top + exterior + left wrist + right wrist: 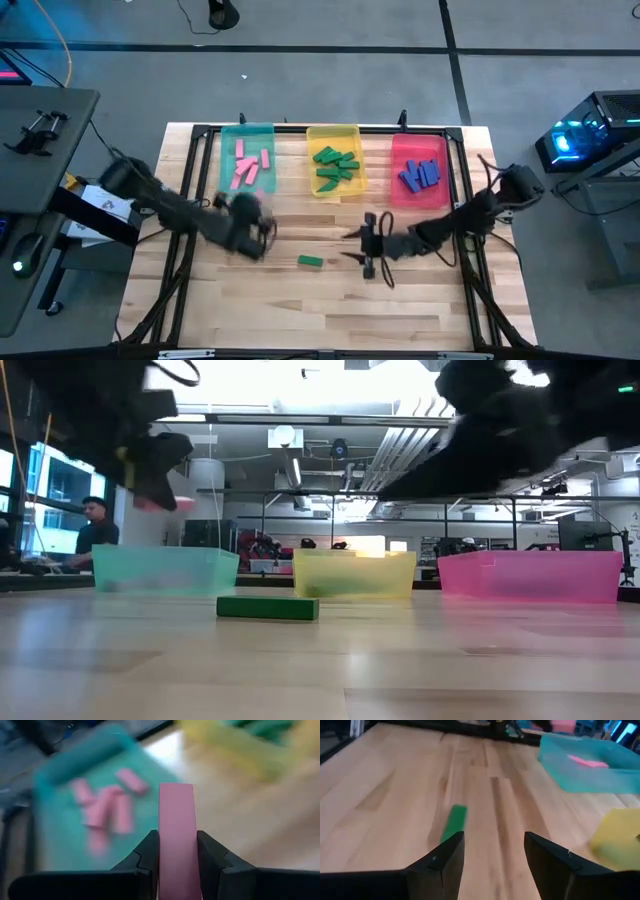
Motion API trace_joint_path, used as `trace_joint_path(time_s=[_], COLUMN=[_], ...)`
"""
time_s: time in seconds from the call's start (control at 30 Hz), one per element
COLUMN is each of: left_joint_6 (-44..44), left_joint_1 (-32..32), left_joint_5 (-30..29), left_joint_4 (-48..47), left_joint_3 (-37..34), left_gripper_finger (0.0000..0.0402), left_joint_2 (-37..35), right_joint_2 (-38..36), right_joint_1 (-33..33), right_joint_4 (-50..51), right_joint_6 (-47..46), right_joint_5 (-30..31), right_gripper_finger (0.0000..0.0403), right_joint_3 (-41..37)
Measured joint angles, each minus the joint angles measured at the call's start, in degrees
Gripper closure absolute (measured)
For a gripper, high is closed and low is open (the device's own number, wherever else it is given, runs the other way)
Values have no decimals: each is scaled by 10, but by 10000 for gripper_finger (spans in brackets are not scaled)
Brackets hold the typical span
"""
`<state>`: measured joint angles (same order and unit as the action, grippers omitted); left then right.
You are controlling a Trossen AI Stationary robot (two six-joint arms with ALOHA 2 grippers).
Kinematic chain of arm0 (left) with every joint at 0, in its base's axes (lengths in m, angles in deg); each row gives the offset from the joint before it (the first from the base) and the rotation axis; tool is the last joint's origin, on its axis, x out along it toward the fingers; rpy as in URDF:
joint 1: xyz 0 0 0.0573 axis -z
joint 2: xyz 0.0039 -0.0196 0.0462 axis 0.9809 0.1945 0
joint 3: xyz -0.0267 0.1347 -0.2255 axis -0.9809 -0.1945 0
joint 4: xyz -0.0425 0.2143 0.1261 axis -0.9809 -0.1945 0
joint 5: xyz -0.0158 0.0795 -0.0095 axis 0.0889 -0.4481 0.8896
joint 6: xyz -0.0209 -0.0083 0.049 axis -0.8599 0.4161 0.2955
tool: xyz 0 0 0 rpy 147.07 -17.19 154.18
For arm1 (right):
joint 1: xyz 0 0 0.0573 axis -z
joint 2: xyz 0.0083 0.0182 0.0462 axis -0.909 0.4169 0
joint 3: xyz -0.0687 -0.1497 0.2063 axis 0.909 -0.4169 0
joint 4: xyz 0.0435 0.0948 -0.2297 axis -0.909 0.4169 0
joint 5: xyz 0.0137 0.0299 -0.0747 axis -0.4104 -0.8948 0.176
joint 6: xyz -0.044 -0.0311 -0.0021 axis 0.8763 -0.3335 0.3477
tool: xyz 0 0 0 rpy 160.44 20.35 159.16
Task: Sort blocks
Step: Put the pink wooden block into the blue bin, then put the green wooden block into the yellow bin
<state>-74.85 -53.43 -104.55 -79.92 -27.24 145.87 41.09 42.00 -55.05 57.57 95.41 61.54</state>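
My left gripper hangs above the table just near of the teal tray and is shut on one pink block. Several pink blocks lie in that tray. Green blocks fill the yellow tray, and blue blocks lie in the red tray. One green block lies flat on the table. My right gripper is open, a little to the right of that green block. My left gripper pinches the pink block between its two fingers, one on each long side face. The block lies along the fingers, and its free end sticks out past their tips. In the low view the block is lifted clear of the table.
The three trays stand in a row along the table's far edge, inside a black frame. The wooden table stretches bare toward the near edge. A person sits in the room beyond the table.
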Motion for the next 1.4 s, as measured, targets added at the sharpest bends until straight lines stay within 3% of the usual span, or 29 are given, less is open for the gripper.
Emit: trace_joint_path(time_s=[0.2, 0.33, 0.47, 0.57, 0.8, 0.97, 1.07, 1.2, 1.4], left_joint_6=[278, 516, 695, 748, 765, 780, 801, 826, 797], left_joint_1=[-236, -436, -597, -663, -711, -712, -713, -712, -682], left_joint_5=[83, 188, 352, 400, 390, 386, 396, 451, 448], left_joint_4=[-17, 97, 286, 362, 427, 462, 461, 419, 322], left_joint_3=[-25, -57, -114, -143, -149, -147, -145, -116, -86], left_gripper_finger=[337, 337, 337, 337, 335, 271, 229, 182, 161], left_joint_2=[-179, -255, -255, -209, -94, -66, -77, -120, -246], right_joint_2=[-11, -11, -11, -11, -1, 46, 93, 164, 249], right_joint_1=[80, 107, 119, 115, 86, 62, 50, 49, 74], right_joint_4=[-11, -13, -1, 64, 174, 177, 170, 147, 149], right_joint_6=[10, 10, 6, 9, -18, -51, -50, -50, -33], right_joint_5=[-93, -128, -156, -169, -169, -169, -169, -169, -168], right_gripper_finger=[213, 213, 213, 213, 213, 213, 213, 209, 172], right_joint_3=[0, 0, 15, 48, 124, 151, 173, 219, 295])
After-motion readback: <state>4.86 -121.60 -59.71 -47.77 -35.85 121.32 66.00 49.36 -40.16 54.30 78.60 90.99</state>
